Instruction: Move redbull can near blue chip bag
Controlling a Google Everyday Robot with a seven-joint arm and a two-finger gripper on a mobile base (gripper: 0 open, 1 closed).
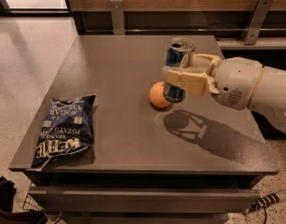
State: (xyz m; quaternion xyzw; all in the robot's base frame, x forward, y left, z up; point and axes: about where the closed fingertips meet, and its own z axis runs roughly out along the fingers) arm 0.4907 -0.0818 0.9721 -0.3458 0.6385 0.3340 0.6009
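Redbull can (180, 51) upright in gripper (174, 81), jaws tight around it, aloft beside orange (157, 96), far from blue chip bag (63, 129).

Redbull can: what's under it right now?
The redbull can, clamped in the gripper, hangs above the table. Only its shadow lies below. The can's lower end hides part of the orange.
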